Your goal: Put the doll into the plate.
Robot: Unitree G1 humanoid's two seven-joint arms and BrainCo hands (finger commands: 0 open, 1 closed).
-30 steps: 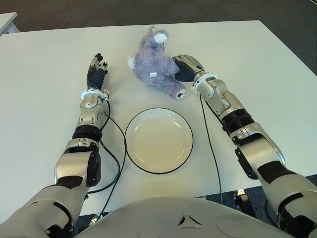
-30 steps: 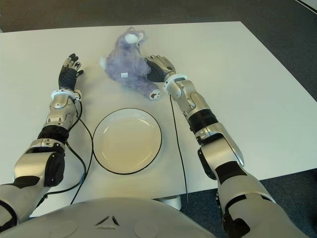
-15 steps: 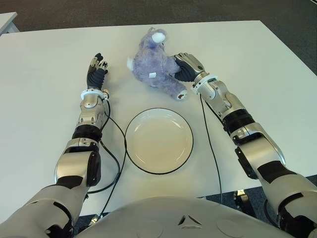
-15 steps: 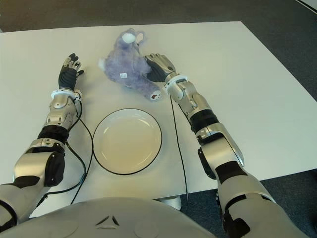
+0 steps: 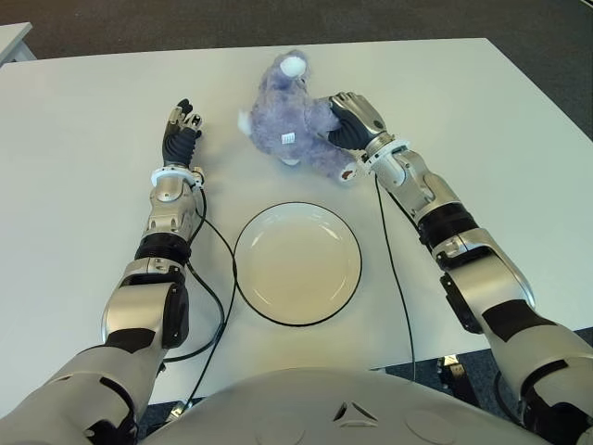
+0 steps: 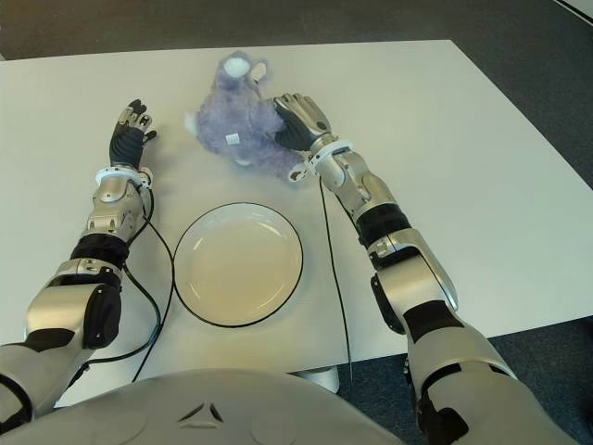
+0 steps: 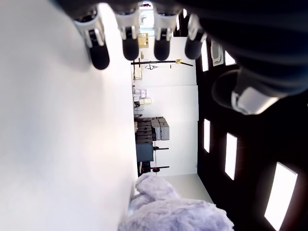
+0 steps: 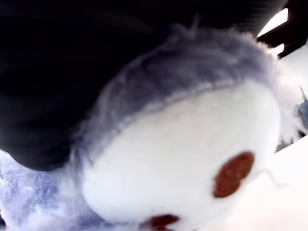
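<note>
my right hand [image 5: 352, 122] is wrapped around the doll [image 5: 295, 130] at its right flank, fingers curled into the plush near the hind leg, because that is the side nearest my arm and has a limb to get a hold on. my right wrist view is filled with a white-soled paw with brown pads pressed up close, which fits a grip low on the body. the doll sits at the far side of the white table [image 5: 482, 111], just beyond the plate [image 5: 296, 262] and apart from its rim, its head pointing away from me; whether it is lifted clear of the table or only tipped i cannot tell. the plate lies empty, directly between me and the doll, so i judge the carry calls only for a short pull toward myself and a lowering. my left hand [image 5: 180, 130] shows to the left of the doll, fingers straight and spread, holding nothing; it is out of the path. the plush is soft, so my grip may slip or the doll may sag and catch the rim.
</note>
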